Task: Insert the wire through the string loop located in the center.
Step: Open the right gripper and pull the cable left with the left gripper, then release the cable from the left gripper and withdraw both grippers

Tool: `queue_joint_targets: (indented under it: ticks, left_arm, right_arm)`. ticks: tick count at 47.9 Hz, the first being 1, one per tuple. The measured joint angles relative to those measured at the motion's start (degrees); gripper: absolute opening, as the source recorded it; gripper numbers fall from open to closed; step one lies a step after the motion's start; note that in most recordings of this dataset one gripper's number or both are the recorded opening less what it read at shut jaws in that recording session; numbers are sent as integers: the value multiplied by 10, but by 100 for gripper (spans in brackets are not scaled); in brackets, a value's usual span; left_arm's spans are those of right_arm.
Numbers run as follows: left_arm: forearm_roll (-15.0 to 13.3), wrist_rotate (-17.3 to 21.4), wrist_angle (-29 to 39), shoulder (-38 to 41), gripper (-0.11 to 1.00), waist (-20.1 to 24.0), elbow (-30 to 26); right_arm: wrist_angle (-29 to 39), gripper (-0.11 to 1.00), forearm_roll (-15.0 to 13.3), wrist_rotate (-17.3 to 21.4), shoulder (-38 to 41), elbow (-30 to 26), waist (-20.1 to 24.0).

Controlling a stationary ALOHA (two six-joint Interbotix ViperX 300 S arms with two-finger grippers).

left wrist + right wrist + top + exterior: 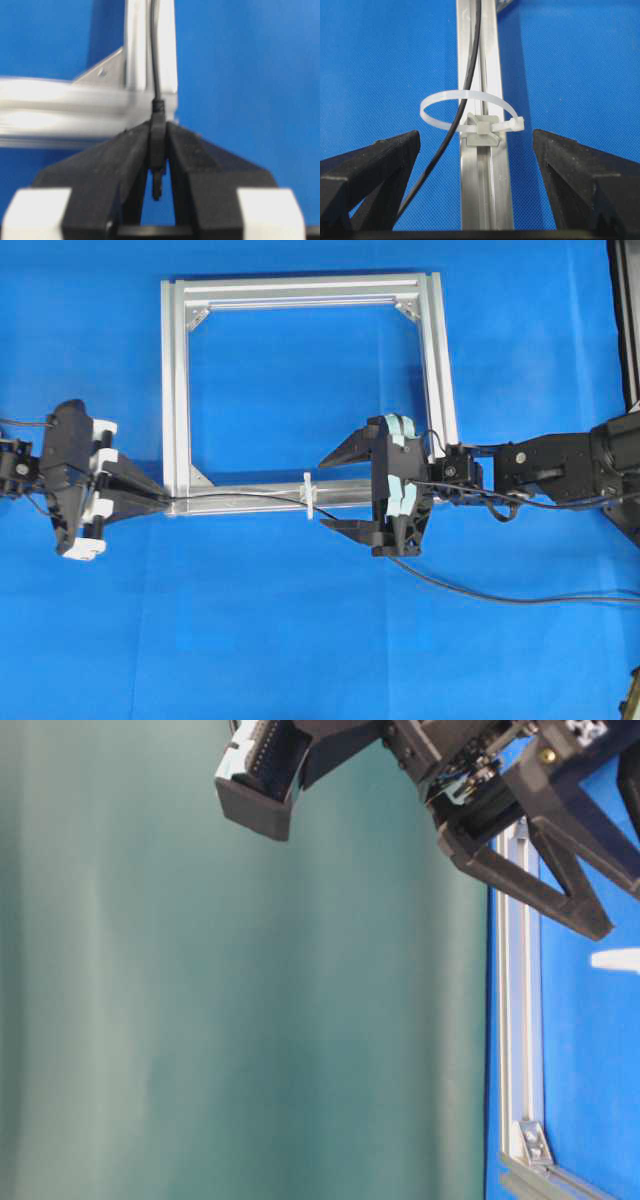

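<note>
The wire [240, 495] lies along the front bar of the silver frame [176, 390]. It passes through the white string loop [309, 496] and trails off to the right under my right arm. My left gripper [160, 502] is at the frame's front left corner, shut on the wire's plug [157, 145], and the cable [154, 55] leads away along the bar. My right gripper [328, 492] is open and empty, its fingers on either side of the bar just right of the loop. The right wrist view shows the loop [470, 112] upright on the bar with the wire [462, 95] running through it.
The frame's other three bars and corner brackets [196, 477] lie behind on the blue mat. Slack wire [480, 592] curves over the mat at the front right. A black post [626, 320] stands at the right edge.
</note>
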Motion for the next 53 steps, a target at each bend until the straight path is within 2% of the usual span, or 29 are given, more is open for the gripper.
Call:
queue_joint_targets:
  ticks: [18,31,34,42,45,48,53]
  left_arm:
    - [-1,8,4,-14,8,0,-5]
    - [-1,9,42,-33,9,0,-11]
    - [0,8,47,-40,20,0,-11]
    - [0,5,63,-64,69,0,-10]
    - [0,9,76,-76,85,0,-9]
    - [0,10,88,-86,92,0,-8]
    - [0,10,106,-102,92,0,-7]
  right_arm:
    - [0,90,0,-4,0,0,0]
    - [-1,90,1,-4,0,0,-1]
    - [0,90,0,-4,-1,-1,0]
    - [0,90,0,-4,0,-2,0]
    - [0,90,0,-4,0,-4,1]
    - [1,90,0,-4,0,-4,2]
    - [4,90,0,-4,0,-6,4]
